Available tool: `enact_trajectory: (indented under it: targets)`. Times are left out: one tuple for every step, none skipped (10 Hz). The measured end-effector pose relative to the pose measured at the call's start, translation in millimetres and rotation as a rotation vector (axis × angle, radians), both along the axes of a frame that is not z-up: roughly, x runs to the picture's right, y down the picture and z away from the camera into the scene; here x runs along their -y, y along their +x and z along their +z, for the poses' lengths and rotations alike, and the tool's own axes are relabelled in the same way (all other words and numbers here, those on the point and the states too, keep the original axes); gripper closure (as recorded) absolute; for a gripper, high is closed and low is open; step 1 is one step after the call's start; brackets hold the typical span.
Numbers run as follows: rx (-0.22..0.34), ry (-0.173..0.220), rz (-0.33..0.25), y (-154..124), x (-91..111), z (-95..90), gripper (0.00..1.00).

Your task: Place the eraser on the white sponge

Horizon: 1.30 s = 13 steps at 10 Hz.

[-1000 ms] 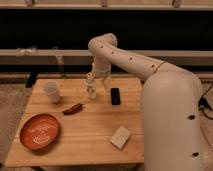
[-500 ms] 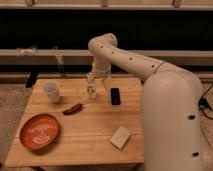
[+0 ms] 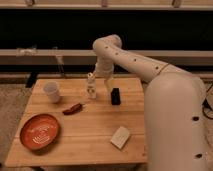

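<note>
Eraser (image 3: 115, 96) pickup has not begun; the claw (image 3: 108, 86) hangs over the far part of the table (image 3: 95, 145), jaws spread wide with nothing between them; the eraser lies flat on the wood just beside the claw, at about four o'clock from it, and does not appear to touch it. At nine o'clock from the claw, close by, stands a small white bottle (image 3: 91, 86); further out the same way sits a white cup (image 3: 51, 91); at eight o'clock lies a dark red chili-shaped thing (image 3: 73, 108); beyond that, toward the table's front left corner, rests an orange plate (image 3: 40, 131). The white sponge (image 3: 120, 137) lies at six o'clock from the eraser, well apart, near the front edge. I judge the eraser light, stiff and slightly grippy, unlikely to slip or break; its long sides look the best hold, taken across the narrow width at the middle; the sponge is probably soft, so a low, gentle release should keep the block from tipping off.
</note>
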State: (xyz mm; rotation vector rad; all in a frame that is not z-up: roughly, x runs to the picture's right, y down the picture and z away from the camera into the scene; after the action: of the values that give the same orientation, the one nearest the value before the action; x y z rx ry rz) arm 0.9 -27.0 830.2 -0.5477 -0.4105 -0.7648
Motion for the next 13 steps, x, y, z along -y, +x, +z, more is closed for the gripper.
enact_trajectory:
  targets:
    - [0.026,0.008,-0.011,12.0,-2.3,8.8,0.20]
    - [0.043,0.014,-0.019,18.4,-4.8,13.5,0.20]
    - [0.066,0.019,-0.036,27.6,-10.0,21.5,0.20]
    - [0.079,0.022,-0.050,31.9,-13.1,26.4,0.20]
    - [0.091,0.022,-0.068,33.4,-17.5,31.8,0.20]
    - [0.101,0.022,-0.099,33.3,-23.2,38.8,0.20]
    - [0.100,0.021,-0.122,36.4,-28.9,46.5,0.20]
    - [0.095,0.018,-0.131,40.1,-31.6,51.6,0.20]
    - [0.090,0.013,-0.135,44.6,-35.5,58.4,0.20]
    - [0.082,0.006,-0.140,52.1,-42.4,70.4,0.20]
    - [0.071,0.004,-0.145,60.1,-45.7,79.0,0.20]
    - [0.061,0.006,-0.151,68.2,-48.2,88.6,0.20]
    - [0.051,0.008,-0.150,78.8,-49.3,100.4,0.20]
